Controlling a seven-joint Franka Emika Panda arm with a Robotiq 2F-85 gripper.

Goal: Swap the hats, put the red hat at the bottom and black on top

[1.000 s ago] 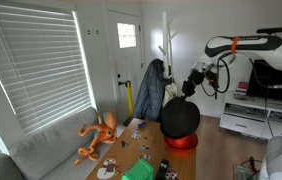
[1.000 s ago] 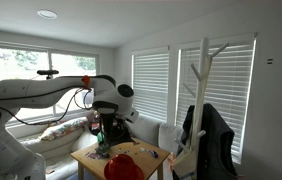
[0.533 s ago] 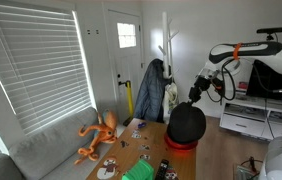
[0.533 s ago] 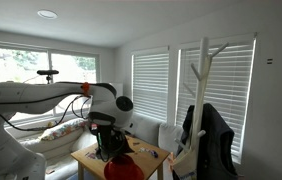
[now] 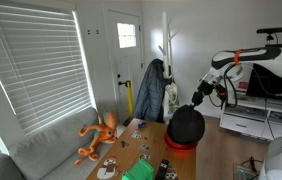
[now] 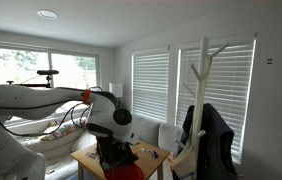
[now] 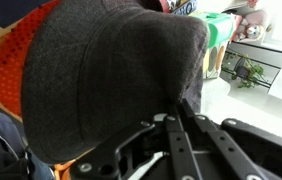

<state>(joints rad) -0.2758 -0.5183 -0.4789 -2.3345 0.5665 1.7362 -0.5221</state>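
My gripper point(image 5: 198, 98) is shut on the rim of the black hat point(image 5: 185, 127), which hangs from it over the table's far end. In the wrist view the black hat point(image 7: 111, 70) fills the frame, its edge pinched at the gripper point(image 7: 177, 112). The red hat point(image 5: 181, 146) lies on the table under the black one, and only its lower edge shows. It appears as red mesh point(image 7: 11, 60) behind the black hat in the wrist view. In an exterior view the arm point(image 6: 106, 118) covers most of both hats.
A white coat rack point(image 5: 166, 45) with a dark jacket point(image 5: 151, 90) stands behind the wooden table point(image 5: 131, 152). An orange plush toy point(image 5: 98, 136) lies on the couch, and a green object point(image 5: 139, 172) and small items sit on the table. There are window blinds and a white cabinet point(image 5: 246, 120).
The arm has swung away from the coat rack and downward, carrying the black hat. The hat now hangs lower, closer over the red hat.
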